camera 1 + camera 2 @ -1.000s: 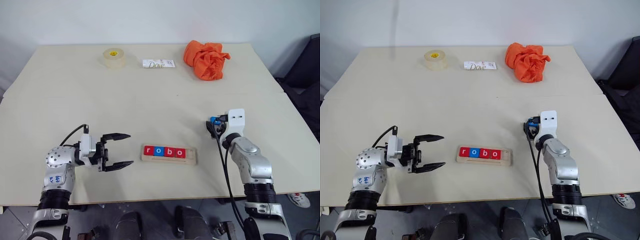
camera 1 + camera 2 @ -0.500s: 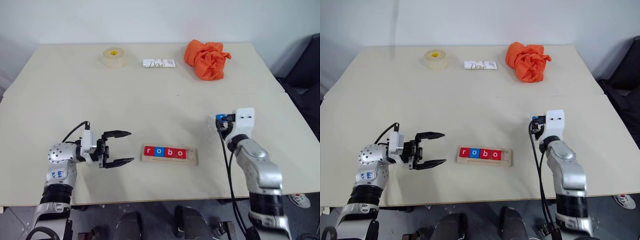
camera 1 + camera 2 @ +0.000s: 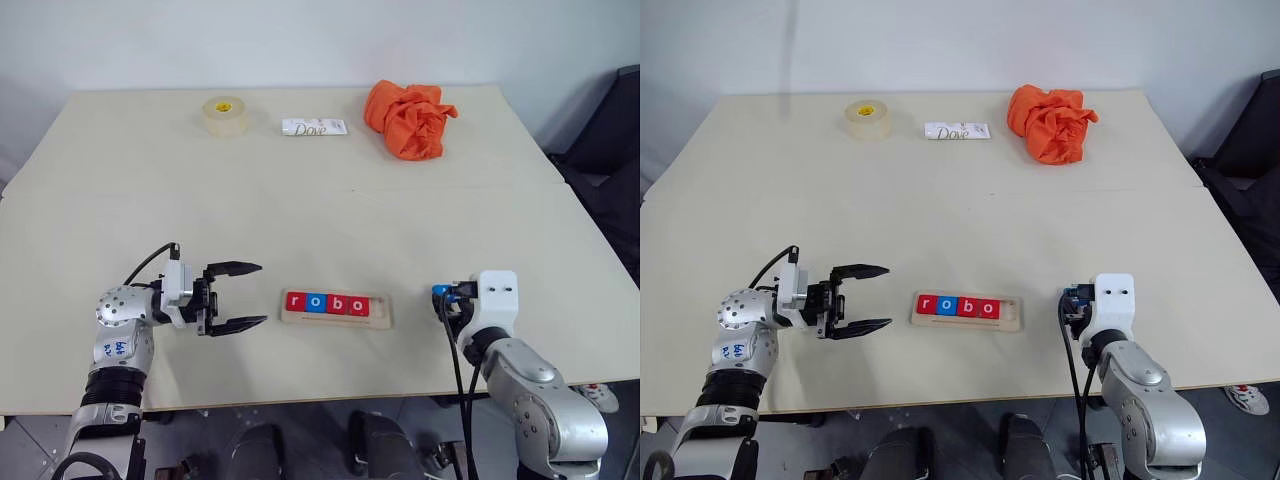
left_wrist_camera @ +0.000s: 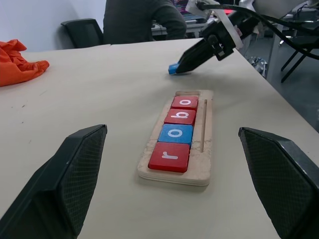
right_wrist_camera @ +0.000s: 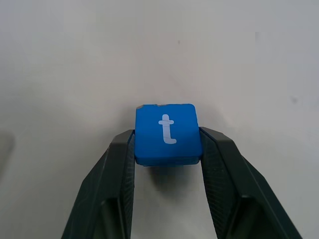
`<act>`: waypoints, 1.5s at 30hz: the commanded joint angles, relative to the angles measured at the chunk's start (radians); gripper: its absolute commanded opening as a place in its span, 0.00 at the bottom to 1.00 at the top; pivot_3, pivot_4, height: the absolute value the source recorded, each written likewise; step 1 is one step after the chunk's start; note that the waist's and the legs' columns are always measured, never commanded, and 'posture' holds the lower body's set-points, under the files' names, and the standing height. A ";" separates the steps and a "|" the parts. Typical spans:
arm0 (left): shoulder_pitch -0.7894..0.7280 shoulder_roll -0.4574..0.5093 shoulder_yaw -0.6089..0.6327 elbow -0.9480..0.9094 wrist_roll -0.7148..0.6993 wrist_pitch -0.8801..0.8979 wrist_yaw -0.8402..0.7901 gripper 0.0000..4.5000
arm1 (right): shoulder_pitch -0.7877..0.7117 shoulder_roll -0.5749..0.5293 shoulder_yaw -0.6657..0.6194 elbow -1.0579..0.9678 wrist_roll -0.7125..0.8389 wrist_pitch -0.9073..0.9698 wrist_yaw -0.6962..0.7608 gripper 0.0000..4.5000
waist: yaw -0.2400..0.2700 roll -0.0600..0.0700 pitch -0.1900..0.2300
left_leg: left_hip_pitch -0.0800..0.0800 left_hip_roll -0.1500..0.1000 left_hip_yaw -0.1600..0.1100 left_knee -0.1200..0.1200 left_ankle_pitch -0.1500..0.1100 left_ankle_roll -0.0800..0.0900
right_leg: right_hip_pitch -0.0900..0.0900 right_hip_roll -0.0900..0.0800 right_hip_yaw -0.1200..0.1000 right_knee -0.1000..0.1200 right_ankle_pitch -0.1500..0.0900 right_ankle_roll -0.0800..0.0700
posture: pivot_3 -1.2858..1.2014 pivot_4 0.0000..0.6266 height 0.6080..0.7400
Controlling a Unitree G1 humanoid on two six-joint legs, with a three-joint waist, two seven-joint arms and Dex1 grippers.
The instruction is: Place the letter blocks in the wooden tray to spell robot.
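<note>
Right claw (image 5: 167, 149) grips the blue t block (image 5: 167, 133) by two opposite side faces, letter face up and readable, fingers (image 5: 117, 174) clear of the top; holding it by the letter's left and right sides like this puts a finger in the way of the second o, so it needs re-gripping to go into the slot. From the left wrist view the block sits at the claw tip just over the table (image 3: 300, 200), beyond the far end of the wooden tray (image 4: 205, 149), not touching it

Tray lies near the front table edge between the two arms. Four blocks sit in its slot, touching in a row: red r (image 4: 169, 156), blue o (image 4: 176, 134), red b (image 4: 181, 116), red o (image 4: 185, 102). Free space remains at the tray's right end, on the right arm's side, which is presumably why that arm carries the last letter

Left claw (image 3: 237, 297) hovers just left of the tray, fingers spread wide, holding nothing, pointing along the tray; likely parked there to watch or steady it

Judgement: four of five letters placed; t needs moving over the empty end and lowering in beside the second o, letter upright to match the row. Risk: nudging the tray, since nothing pins it

Tape roll (image 3: 223, 114), Dove packet (image 3: 314, 127) and orange cloth (image 3: 410, 118) lie at the far edge, well apart
</note>
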 commanded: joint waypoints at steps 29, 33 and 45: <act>0.039 -0.053 -0.021 -0.069 -0.004 -0.030 0.047 1.00 | -0.299 -0.838 0.300 0.490 -0.035 -0.505 0.968 0.99 | 0.000 -0.001 0.000 | 0.000 0.000 0.000 0.001 0.000 0.000 | 0.001 -0.001 0.000 -0.001 0.000 0.001 | 0.52 0.24 1.00; 0.085 -0.040 -0.009 -0.122 -0.011 -0.024 0.073 1.00 | -0.367 -0.828 0.378 0.645 -0.104 -0.621 1.049 0.99 | 0.001 -0.001 0.000 | 0.000 -0.001 0.002 0.002 0.000 0.000 | 0.001 -0.001 0.000 -0.001 0.001 0.001 | 0.52 0.24 1.00; 0.182 0.002 0.027 -0.223 -0.021 -0.004 0.133 1.00 | -0.446 -0.789 0.434 0.824 -0.188 -0.777 1.142 0.57 | 0.001 -0.002 0.000 | 0.002 0.000 0.001 0.004 0.000 0.000 | 0.002 -0.002 0.000 0.000 0.001 0.002 | 0.52 0.24 1.00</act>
